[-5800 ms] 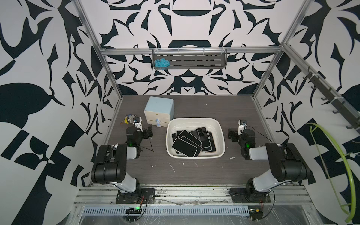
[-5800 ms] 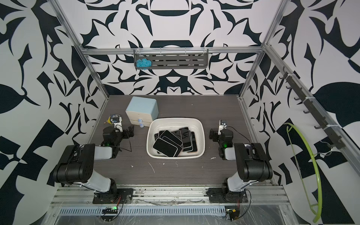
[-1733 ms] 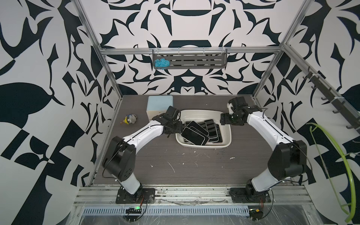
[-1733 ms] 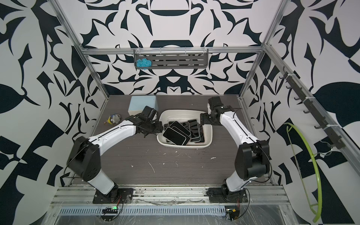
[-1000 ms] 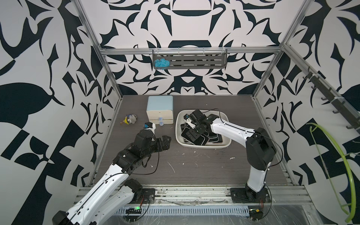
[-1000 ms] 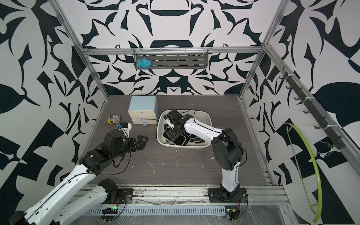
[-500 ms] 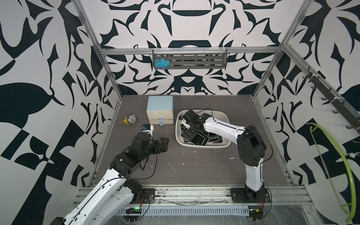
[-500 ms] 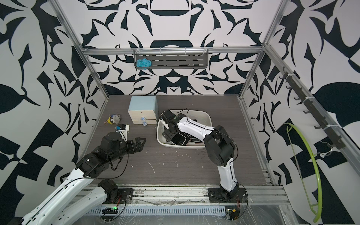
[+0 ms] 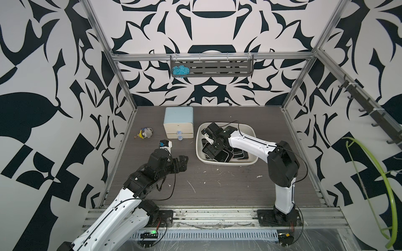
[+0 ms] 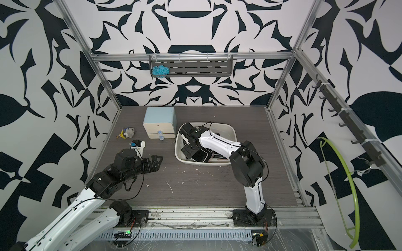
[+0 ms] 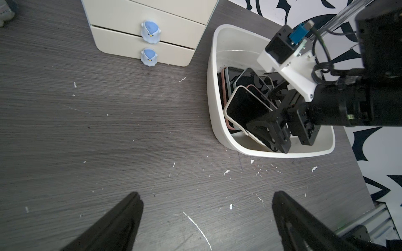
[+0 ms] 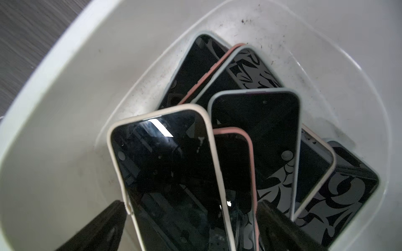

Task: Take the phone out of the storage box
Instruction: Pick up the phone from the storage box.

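Robot lab cell, aluminium frame point(image 9: 141, 57), black-and-white patterned walls point(image 9: 206, 26)

**Storage box** point(image 9: 247, 128): wide, shallow tub of cream-white plastic with rounded corners, sloping walls and a rolled rim. It stands upright and open-topped on the dark wood-grain table point(image 9: 217, 191), right of centre and toward the back. The inner walls carry dark specks and scuffs.

**Phones** point(image 11: 250, 80): several, screens up and unlit, in pale blue-grey, pink, white and cream cases. They lie in a loose, overlapping pile on the box floor, fanned at differing angles. Some screens show black-and-white reflections.

**Top phone** point(image 12: 169, 169): cream case, glossy black screen. It is uppermost in the pile, tilted, and partly covers a pink-cased one. It lies wholly inside the box.
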{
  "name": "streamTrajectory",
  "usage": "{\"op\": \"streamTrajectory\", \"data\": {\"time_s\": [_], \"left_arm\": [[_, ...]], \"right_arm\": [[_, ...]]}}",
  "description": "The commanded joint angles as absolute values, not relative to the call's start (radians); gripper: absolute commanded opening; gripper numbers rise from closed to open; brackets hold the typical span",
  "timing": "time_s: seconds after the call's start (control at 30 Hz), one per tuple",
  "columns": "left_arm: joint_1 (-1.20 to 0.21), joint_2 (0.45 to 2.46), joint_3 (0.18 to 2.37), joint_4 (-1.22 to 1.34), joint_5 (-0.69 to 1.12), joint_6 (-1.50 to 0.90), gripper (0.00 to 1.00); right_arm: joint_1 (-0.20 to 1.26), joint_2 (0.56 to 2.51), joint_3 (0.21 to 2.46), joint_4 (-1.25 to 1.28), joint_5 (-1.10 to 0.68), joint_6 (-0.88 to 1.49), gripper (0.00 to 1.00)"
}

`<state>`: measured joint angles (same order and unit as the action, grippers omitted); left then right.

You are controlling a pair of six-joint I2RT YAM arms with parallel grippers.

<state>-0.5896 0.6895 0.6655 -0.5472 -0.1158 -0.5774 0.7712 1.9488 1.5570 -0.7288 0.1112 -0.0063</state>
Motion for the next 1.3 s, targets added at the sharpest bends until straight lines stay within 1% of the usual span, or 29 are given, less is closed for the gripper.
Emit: {"op": "streamTrajectory", "data": {"time_s": [0.0, 0.37, 0.5, 0.53, 0.67, 0.77, 0.9, 0.97, 1.03, 1.17, 1.27], "left_arm": [[-0.589, 0.66, 0.649, -0.565, -0.112, -0.571, 1.0], [-0.591, 0.605, 0.62, -0.597, -0.123, -0.58, 1.0], [-0.589, 0.613, 0.619, -0.599, -0.119, -0.57, 1.0], [-0.59, 0.62, 0.625, -0.609, -0.127, -0.566, 1.0], [-0.59, 0.647, 0.631, -0.586, -0.114, -0.558, 1.0], [-0.589, 0.673, 0.645, -0.59, -0.106, -0.558, 1.0], [-0.589, 0.698, 0.665, -0.575, -0.096, -0.535, 1.0], [-0.589, 0.713, 0.675, -0.58, -0.097, -0.528, 1.0], [-0.59, 0.726, 0.677, -0.575, -0.089, -0.528, 1.0], [-0.59, 0.751, 0.679, -0.554, -0.078, -0.532, 1.0], [-0.59, 0.771, 0.683, -0.54, -0.067, -0.54, 1.0]], "right_arm": [[0.788, 1.919, 1.557, -0.758, 0.13, 0.003, 0.99], [0.8, 1.965, 1.525, -0.728, 0.164, 0.023, 0.99], [0.801, 2.004, 1.543, -0.75, 0.175, 0.005, 0.99], [0.801, 2.009, 1.545, -0.753, 0.217, 0.002, 0.99], [0.8, 2.037, 1.562, -0.751, 0.269, -0.024, 0.99], [0.799, 2.045, 1.578, -0.741, 0.301, -0.028, 0.94], [0.798, 2.057, 1.617, -0.738, 0.295, -0.026, 0.81], [0.798, 2.054, 1.626, -0.737, 0.28, -0.016, 0.8], [0.798, 2.043, 1.624, -0.727, 0.279, -0.005, 0.77], [0.794, 2.024, 1.626, -0.725, 0.298, -0.005, 0.77], [0.787, 2.017, 1.632, -0.724, 0.317, 0.003, 0.69]]}}
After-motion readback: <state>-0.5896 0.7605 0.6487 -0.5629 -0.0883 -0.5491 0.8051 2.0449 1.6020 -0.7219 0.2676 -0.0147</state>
